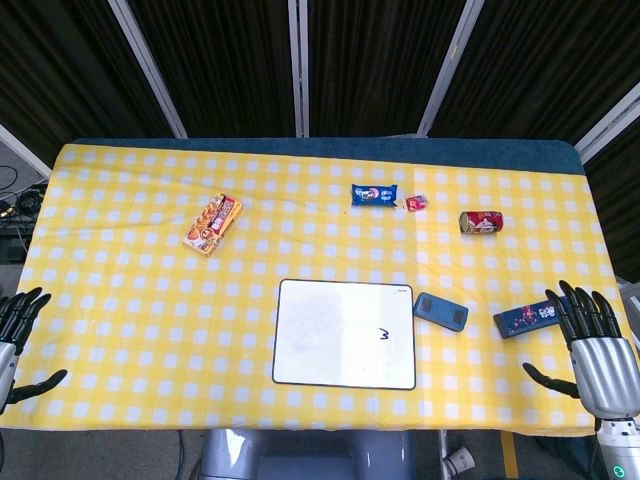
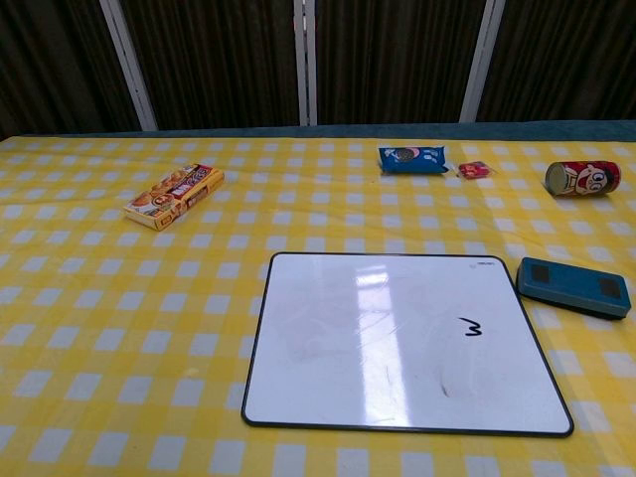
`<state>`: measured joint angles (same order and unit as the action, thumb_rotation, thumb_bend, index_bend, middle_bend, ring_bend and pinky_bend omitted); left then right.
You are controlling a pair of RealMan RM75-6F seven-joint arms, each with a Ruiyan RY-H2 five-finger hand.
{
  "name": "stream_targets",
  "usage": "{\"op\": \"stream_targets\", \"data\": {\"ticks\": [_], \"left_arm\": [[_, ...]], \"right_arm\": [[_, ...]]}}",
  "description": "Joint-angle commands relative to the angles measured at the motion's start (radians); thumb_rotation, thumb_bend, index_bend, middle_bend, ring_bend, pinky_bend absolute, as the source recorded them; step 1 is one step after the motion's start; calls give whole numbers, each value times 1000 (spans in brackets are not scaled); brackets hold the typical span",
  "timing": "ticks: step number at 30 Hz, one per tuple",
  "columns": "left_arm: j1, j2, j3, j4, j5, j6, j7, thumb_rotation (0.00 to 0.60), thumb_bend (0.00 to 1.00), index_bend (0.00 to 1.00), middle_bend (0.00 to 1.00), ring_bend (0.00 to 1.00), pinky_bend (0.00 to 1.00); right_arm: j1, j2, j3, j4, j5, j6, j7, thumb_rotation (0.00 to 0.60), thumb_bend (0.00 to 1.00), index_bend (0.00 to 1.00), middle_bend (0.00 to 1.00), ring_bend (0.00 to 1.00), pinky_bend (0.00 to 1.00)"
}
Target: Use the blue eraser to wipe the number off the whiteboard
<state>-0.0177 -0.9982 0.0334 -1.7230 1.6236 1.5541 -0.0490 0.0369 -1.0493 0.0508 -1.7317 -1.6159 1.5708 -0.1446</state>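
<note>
The blue eraser [image 1: 441,312], a flat rounded block, lies just right of my whiteboard [image 1: 330,340], long axis slanting toward the near right; the number [image 1: 382,335] is unwiped; my left hand [image 1: 20,325] and right hand [image 1: 592,345] spread empty.

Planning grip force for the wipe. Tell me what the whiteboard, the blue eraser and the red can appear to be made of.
White rectangular whiteboard: smooth glossy panel, likely coated, judging by glare streaks; thin dark rim, probably plastic.
Blue block eraser: matte blue body with dark patches, probably plastic or foam; its wiping face is hidden.
Red cylindrical can, lying on its side: printed, slightly shiny wall, possibly metal or coated card; cannot tell.
</note>
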Motion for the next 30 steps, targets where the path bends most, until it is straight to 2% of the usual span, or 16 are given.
{"op": "stream_targets", "data": {"ticks": [1, 9, 14, 17, 20, 23, 27, 30], "left_arm": [[0, 1, 0, -1, 0, -1, 1, 600, 0, 0, 0, 0, 0], [-2, 3, 4, -7, 6, -6, 4, 600, 0, 0, 0, 0, 0], [-7, 1, 3, -8, 1, -16, 14, 600, 0, 0, 0, 0, 0], [-13, 0, -2, -10, -8, -25, 14, 600, 0, 0, 0, 0, 0], [-20, -6, -7, -16, -25, -42, 31, 600, 0, 0, 0, 0, 0], [-21, -14, -8, -26, -45, -58, 55, 600, 0, 0, 0, 0, 0], [-21, -17, -15, -38, -61, -57, 77, 600, 0, 0, 0, 0, 0], [-24, -19, -14, -40, -70, -68, 81, 600, 0, 0, 0, 0, 0]], "right_arm": [[1, -1, -1, 2, 3, -4, 0, 600, 0, 30, 0, 0, 0], [15, -12, -13, 11, 17, -53, 17, 600, 0, 35, 0, 0, 0], [57, -68, 9, 68, 31, -99, 11, 600, 0, 81, 64, 0, 2], [106, -105, 24, 105, 69, -186, 26, 600, 0, 102, 88, 0, 30], [184, -143, 40, 138, 134, -337, 55, 600, 29, 119, 110, 4, 72], [268, -204, 55, 197, 197, -485, 30, 600, 60, 134, 135, 35, 120], [328, -271, 82, 265, 275, -574, -5, 600, 65, 147, 158, 78, 196], [347, -296, 86, 290, 302, -599, -19, 600, 69, 166, 176, 108, 232]]}}
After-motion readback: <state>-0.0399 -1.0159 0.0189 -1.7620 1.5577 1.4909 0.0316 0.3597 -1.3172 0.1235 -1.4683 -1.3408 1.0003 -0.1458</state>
